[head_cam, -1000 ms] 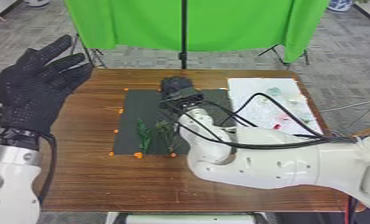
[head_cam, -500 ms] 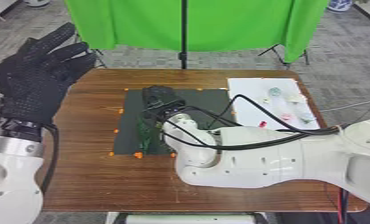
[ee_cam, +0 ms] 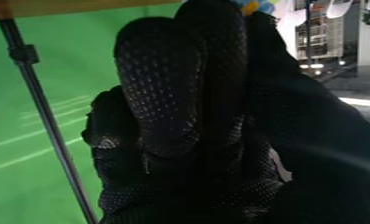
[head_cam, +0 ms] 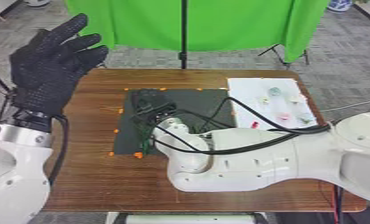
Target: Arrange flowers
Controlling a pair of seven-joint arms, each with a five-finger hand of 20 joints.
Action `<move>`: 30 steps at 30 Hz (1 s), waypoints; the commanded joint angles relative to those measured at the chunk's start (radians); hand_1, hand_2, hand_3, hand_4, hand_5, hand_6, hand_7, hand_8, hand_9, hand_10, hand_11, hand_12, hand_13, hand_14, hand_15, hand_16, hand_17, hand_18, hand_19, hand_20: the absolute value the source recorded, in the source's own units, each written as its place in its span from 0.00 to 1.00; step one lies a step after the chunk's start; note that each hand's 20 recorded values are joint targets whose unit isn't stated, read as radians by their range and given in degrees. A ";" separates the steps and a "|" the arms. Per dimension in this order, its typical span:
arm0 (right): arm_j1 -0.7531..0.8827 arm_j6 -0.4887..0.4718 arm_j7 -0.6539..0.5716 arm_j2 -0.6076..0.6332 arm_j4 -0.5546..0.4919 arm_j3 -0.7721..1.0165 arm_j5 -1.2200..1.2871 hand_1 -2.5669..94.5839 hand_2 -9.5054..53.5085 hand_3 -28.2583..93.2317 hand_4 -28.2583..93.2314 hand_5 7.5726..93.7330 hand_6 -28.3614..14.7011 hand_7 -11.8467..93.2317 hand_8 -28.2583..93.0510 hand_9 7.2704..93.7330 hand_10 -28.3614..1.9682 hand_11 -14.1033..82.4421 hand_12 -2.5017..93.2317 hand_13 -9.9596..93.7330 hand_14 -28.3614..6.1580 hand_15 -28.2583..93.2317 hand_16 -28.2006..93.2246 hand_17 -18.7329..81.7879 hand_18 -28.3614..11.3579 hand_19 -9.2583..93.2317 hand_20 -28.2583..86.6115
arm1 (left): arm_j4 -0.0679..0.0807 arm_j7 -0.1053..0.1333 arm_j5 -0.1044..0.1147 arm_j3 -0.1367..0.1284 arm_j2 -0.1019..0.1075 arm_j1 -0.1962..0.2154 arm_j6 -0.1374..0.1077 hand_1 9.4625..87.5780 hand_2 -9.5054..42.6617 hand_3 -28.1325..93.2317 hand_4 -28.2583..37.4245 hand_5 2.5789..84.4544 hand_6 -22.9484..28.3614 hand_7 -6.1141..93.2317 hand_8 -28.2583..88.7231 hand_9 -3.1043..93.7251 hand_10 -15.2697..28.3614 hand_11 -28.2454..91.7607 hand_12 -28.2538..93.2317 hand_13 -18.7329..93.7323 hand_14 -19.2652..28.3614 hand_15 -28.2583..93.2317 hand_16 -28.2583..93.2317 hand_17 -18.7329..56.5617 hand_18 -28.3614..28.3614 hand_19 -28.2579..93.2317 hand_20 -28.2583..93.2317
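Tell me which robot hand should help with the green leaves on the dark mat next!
Right, I think. The right hand is over the dark mat, close to the green leaves. The left hand is up off to the mat's left, farther from them.

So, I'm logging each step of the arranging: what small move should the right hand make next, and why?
Probably lower the right hand gently toward the dark mat: it is over the mat's far left part, just beyond the green sprig. Whether it carries a flower, I can't tell.
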State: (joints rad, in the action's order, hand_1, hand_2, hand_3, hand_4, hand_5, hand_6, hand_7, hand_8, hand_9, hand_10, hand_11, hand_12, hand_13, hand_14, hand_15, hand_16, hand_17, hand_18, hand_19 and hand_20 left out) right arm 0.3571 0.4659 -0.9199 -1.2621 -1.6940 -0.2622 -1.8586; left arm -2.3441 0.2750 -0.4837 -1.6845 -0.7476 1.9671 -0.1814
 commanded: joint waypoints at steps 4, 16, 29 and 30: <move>-0.006 0.042 0.046 -0.025 -0.019 -0.056 -0.001 0.57 0.00 0.81 0.00 0.90 0.76 0.29 0.24 1.00 0.70 0.50 0.21 0.95 0.71 0.68 0.41 0.62 0.23 1.00 0.49 | 0.011 -0.039 -0.001 0.007 -0.014 -0.017 0.024 0.15 0.36 0.86 0.04 0.42 0.65 0.22 0.16 0.38 0.85 0.48 0.33 0.40 1.00 0.66 0.15 0.17 1.00 0.82 0.07; -0.029 0.074 0.029 -0.051 0.008 -0.125 -0.027 0.57 0.00 0.79 0.00 0.90 0.78 0.27 0.23 1.00 0.72 0.52 0.20 0.95 0.72 0.69 0.41 0.62 0.23 1.00 0.50 | 0.030 -0.059 -0.006 0.037 -0.033 -0.062 0.049 0.15 0.36 0.86 0.04 0.42 0.65 0.22 0.16 0.38 0.85 0.47 0.33 0.40 1.00 0.66 0.15 0.17 1.00 0.83 0.06; -0.028 0.007 0.028 -0.070 0.022 -0.156 -0.013 0.56 0.00 0.73 0.00 0.77 0.79 0.26 0.18 1.00 0.72 0.51 0.20 0.94 0.72 0.70 0.41 0.60 0.24 1.00 0.47 | 0.011 -0.059 -0.011 -0.010 -0.047 0.005 0.050 0.15 0.36 0.86 0.04 0.42 0.65 0.22 0.16 0.38 0.85 0.48 0.33 0.39 1.00 0.66 0.15 0.17 1.00 0.83 0.06; -0.031 0.001 0.021 -0.073 0.023 -0.160 -0.020 0.55 0.00 0.74 0.00 0.74 0.79 0.26 0.18 1.00 0.72 0.51 0.20 0.94 0.72 0.70 0.41 0.59 0.24 1.00 0.47 | 0.008 -0.056 -0.010 -0.013 -0.047 0.012 0.046 0.15 0.36 0.86 0.04 0.42 0.65 0.22 0.16 0.38 0.85 0.48 0.33 0.39 1.00 0.66 0.15 0.17 1.00 0.83 0.06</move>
State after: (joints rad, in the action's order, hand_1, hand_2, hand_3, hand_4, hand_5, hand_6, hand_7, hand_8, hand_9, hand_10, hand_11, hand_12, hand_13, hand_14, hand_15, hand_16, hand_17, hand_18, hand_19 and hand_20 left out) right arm 0.3421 0.4995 -0.8843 -1.3139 -1.6726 -0.4195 -1.8848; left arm -2.3262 0.2173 -0.4887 -1.6807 -0.7841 1.9292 -0.1399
